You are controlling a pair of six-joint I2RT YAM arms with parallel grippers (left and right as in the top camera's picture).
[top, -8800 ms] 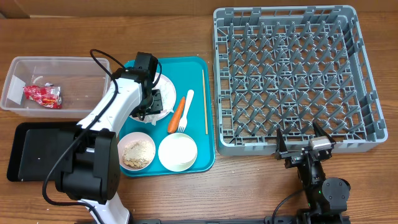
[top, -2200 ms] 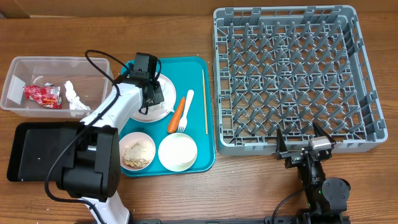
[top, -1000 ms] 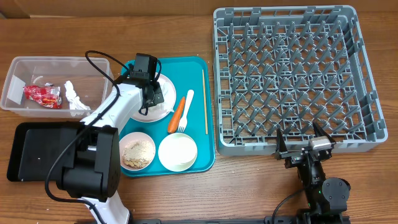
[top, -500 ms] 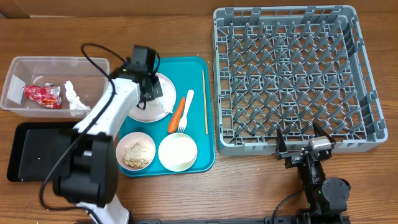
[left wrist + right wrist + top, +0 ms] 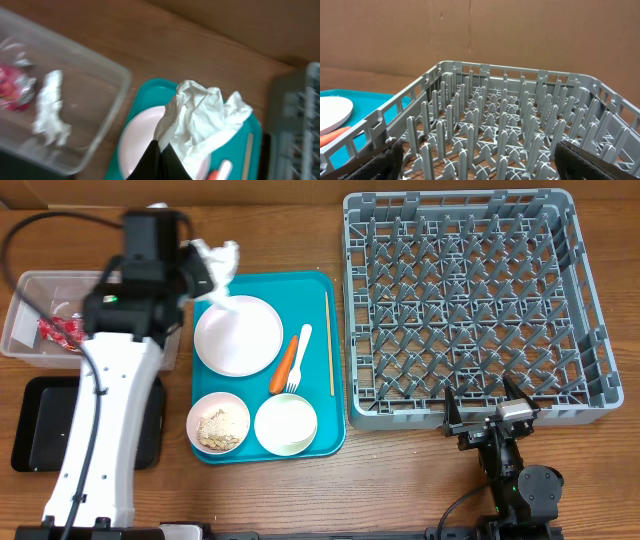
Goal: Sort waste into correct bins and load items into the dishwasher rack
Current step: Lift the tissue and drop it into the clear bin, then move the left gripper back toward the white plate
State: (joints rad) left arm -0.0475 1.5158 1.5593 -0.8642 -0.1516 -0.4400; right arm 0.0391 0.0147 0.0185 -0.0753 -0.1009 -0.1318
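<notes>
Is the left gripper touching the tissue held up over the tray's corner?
Touching. The left wrist view shows the left gripper shut on the lower edge of the tissue, the paper pinched there with no gap.

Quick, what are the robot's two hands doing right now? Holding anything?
Left end effector: shut, pinching a crumpled white tissue.
Right end effector: open, holding nothing.

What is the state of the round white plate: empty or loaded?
Empty. From overhead, the plate shows a bare white face; the tissue is pinched in the left fingers, not lying on it.
</notes>
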